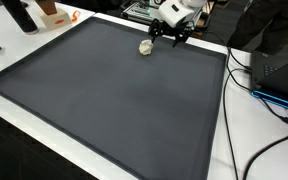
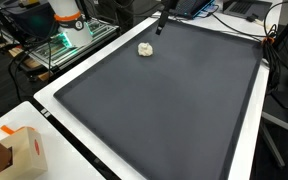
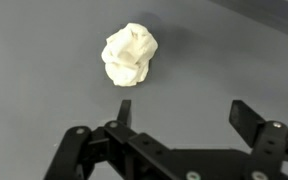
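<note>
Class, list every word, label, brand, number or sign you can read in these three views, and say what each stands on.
None can be read.
The crumpled paper ball, the dark mat and the open gripper bear no print.
Any marks on the small carton in an exterior view are too blurred to read.

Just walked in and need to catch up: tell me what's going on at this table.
A robot arm's gripper hangs open and empty just above a dark mat, close to a crumpled whitish lump. The lump lies on the mat near one edge. In the wrist view it sits just ahead of the fingertips, not between them, and nothing touches it.
</note>
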Robot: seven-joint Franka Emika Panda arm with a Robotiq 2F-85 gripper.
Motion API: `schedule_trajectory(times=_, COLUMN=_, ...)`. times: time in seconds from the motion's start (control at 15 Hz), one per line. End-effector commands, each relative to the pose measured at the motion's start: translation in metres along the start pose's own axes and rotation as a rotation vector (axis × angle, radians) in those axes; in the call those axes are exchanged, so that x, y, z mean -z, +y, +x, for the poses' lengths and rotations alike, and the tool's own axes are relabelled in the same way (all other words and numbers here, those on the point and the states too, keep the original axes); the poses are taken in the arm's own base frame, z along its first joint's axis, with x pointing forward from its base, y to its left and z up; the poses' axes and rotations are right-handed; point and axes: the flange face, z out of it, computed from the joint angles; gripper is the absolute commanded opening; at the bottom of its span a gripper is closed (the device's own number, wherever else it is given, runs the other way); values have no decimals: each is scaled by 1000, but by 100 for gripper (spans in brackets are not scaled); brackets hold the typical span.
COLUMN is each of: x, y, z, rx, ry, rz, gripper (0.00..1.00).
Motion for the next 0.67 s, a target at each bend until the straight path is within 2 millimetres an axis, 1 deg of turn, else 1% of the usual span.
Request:
schedule_trajectory(times=0.0, x=-14, y=-15, z=10, rx=111, ry=-30, rz=-70, gripper=100)
schedule_trajectory(times=0.27, x=-28, y=-21, z=13, rx=225, ry=-59, rz=-99, gripper=100)
schedule_trajectory(times=0.6, x=-35, y=-16, z=19, rx=328, ry=-54, rz=-91, gripper=100)
